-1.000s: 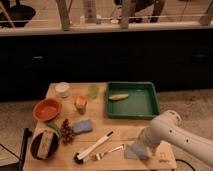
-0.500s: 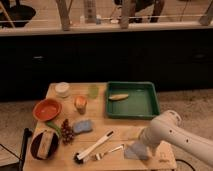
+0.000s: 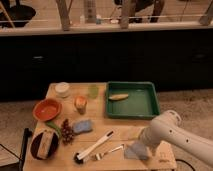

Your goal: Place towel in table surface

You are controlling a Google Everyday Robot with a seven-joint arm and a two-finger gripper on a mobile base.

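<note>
**Towel low at the near right of the table, under the arm's end**

The towel [image 3: 133,151] lies at the near right part of the table surface [image 3: 120,127], a pale grey-blue patch just beside the fork [image 3: 107,152]. The gripper [image 3: 141,148] sits right over its right edge, hidden behind the white arm; whether the claw is apart or clamped on the cloth I cannot tell. The cloth looks to be touching the wood, though that is hard to judge here.

It should handle as thin, soft and very light: it will droop and fold, not slide stiffly. A pinch at one edge or corner is the fair hold, and it may cling to a finger on release. The brush [image 3: 93,148] and blue sponge [image 3: 82,126] lie to its left
</note>
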